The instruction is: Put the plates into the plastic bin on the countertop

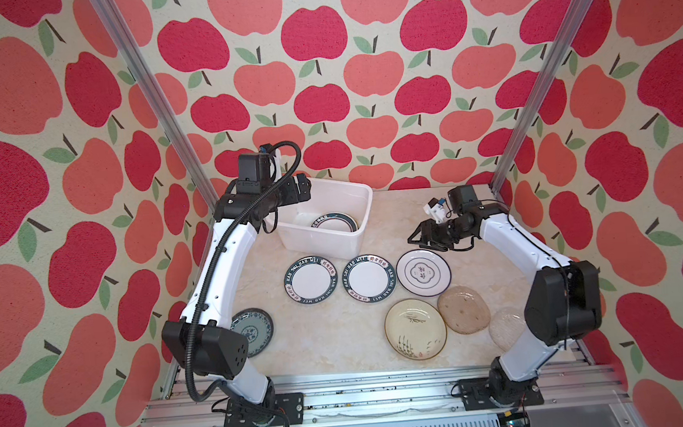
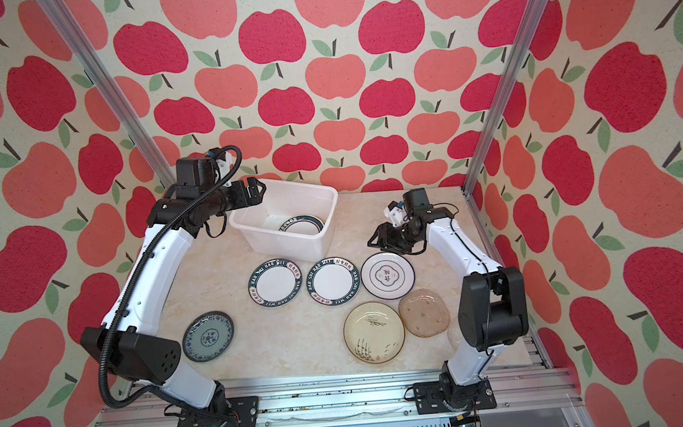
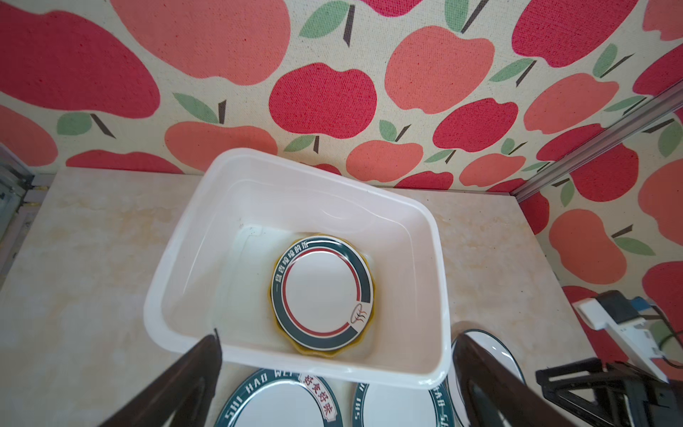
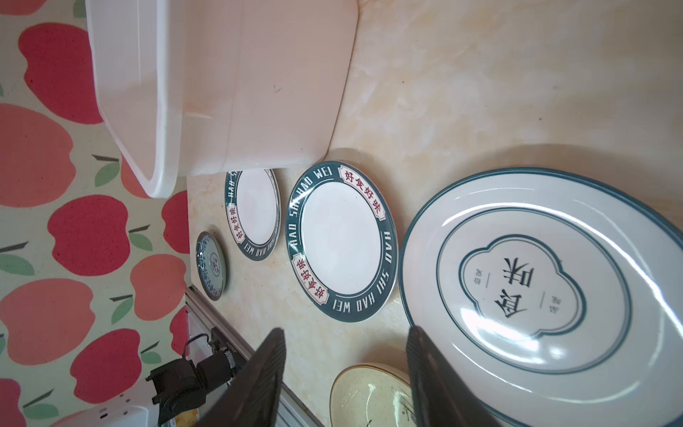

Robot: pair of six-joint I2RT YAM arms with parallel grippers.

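Observation:
The plastic bin [image 1: 366, 204] [image 3: 177, 281] stands at the back of the countertop [image 1: 333, 340]. Inside it a green-rimmed plate [image 1: 334, 223] [image 3: 321, 292] lies on a yellow scalloped one [image 3: 314, 351]. My left gripper [image 1: 304, 188] [image 3: 338, 340] hovers open and empty over the bin's near-left rim. In front of the bin lie two green lettered plates [image 1: 311, 280] [image 1: 369, 279] and a white plate with a quatrefoil mark [image 1: 423, 272] [image 4: 536, 273]. My right gripper [image 1: 416, 238] [image 4: 346, 332] hangs open and empty just above that white plate's far edge.
A cream plate with reeds [image 1: 415, 329], an amber glass plate [image 1: 463, 309] and a clear glass plate [image 1: 507, 326] lie at the front right, partly behind the right arm. A blue-patterned plate [image 1: 253, 332] sits front left by the left arm's elbow. Aluminium rails [image 1: 345, 393] frame the counter.

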